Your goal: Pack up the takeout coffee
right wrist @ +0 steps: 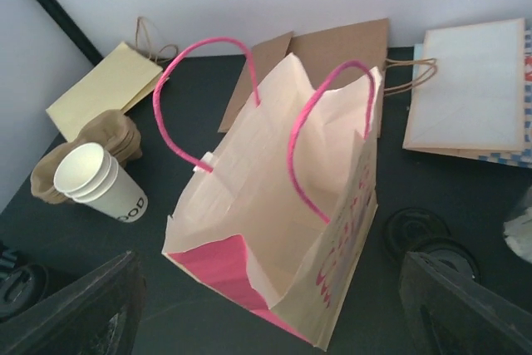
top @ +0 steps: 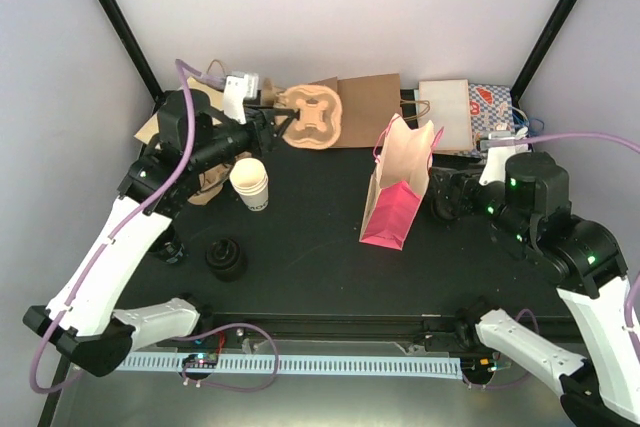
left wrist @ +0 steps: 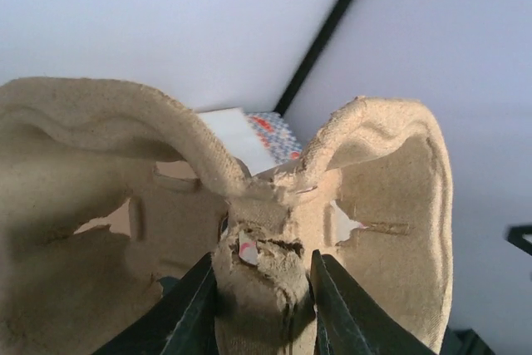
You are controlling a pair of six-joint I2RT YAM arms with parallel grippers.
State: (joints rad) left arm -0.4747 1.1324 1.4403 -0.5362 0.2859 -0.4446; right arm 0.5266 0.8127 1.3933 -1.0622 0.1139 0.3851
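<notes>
The left jaws are clamping the central post of a moulded pulp cup carrier. Their dark fingers are pressing on either side of it and standing only narrowly apart, and they are holding the carrier in the air over the back left of the tabletop. The right jaws are standing wide open and gripping nothing, hanging just beside the right face of a pink paper bag, with the right wrist camera looking down into the bag's mouth. The bag is standing upright near the middle of the tabletop, its top gaping and its two pink handles arching above it. A stack of takeout coffee cups is sitting upright on the tabletop to the left of the bag, apart from it and outside it, close below the left arm's wrist. It is just in front of a low stack of brown pulp carriers, with dark print showing low on its side. A stack of black lids is resting nearer the front left. Flat paper bags, among them a brown one and a pale one, are lying along the back edge.
</notes>
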